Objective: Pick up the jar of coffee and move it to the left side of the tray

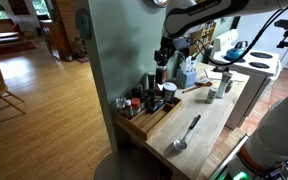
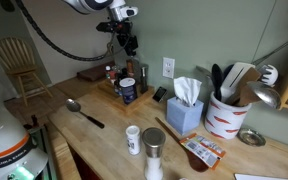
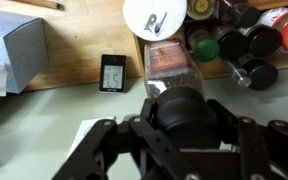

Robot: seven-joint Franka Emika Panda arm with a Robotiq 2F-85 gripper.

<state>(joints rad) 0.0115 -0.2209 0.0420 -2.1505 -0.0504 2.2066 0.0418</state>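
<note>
The jar of coffee is held in the tool (image 1: 162, 62), clear of and above the tray (image 1: 152, 122). In the wrist view its dark cap is seen clamped between the two fingers, with the brown body extending away from the camera. The tool is thus closed partway onto the jar, one finger on each side. In both exterior views the tool is seen pointing downward over the tray, close to the green wall behind it. A white-lidded container (image 3: 154, 18) is seen standing on the tray below the held jar, and a cluster of dark-capped and red-capped containers (image 3: 234, 45) is grouped on the tray beside it. A small black device with a display (image 3: 112, 72) is located on the tabletop (image 1: 209, 125), just beside the tray edge. A spoon (image 1: 184, 135) lies on the tabletop near the tray, apart from it. A tissue box (image 2: 186, 108) stands beyond the tray, and a utensil crock (image 2: 224, 118) is placed further from the tray than the tissue box.
</note>
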